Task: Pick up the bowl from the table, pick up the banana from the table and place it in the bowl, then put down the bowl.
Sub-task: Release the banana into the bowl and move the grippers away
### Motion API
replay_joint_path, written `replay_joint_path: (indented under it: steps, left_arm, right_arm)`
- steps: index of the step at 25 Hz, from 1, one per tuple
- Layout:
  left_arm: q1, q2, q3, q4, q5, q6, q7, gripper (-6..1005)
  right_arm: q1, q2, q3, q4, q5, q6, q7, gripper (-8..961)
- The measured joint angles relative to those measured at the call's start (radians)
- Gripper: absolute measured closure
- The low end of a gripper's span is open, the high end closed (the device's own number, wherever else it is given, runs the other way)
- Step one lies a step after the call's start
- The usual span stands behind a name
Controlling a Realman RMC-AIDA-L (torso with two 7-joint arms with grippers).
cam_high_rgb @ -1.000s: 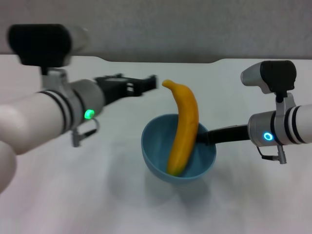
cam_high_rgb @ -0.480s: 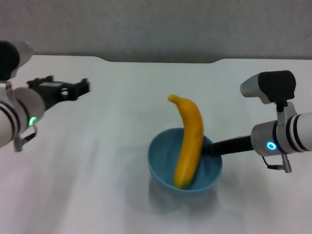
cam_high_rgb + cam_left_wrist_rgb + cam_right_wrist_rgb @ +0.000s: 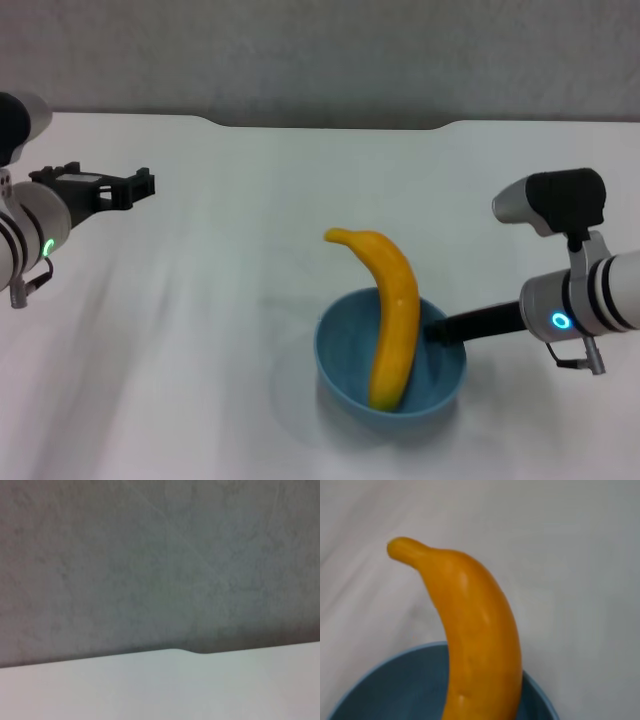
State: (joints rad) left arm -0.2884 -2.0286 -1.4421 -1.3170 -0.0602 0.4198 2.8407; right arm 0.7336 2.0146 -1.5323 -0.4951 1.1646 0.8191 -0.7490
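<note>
Lowered bowl [image 3: 345, 362]; banana [image 3: 392, 310] leans stem up-left.

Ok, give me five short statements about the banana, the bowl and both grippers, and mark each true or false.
1. The banana sits in the bowl, one end sticking out above the rim. True.
2. The bowl is red. False: it is light blue.
3. The right gripper is at the bowl's rim. True.
4. The left gripper holds the banana. False: it is far off at the robot's left, holding nothing.
5. A second banana lies on the table. False: only one banana is in view.
</note>
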Motion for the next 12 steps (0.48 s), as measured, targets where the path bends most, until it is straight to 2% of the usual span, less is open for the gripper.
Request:
replay_joint_path:
  steps: [11, 12]
  left_arm:
    - [-0.006, -0.003, 0.015, 0.012, -0.006, -0.029, -0.001, 101]
    - [-0.007, -0.003, 0.016, 0.013, -0.008, -0.029, -0.002, 101]
  right_arm:
    - [0.002, 0.001, 0.0, 0.008, 0.0, -0.034, -0.005, 899]
    - [0.001, 0.001, -0.001, 0.005, 0.0, -0.039, -0.006, 863]
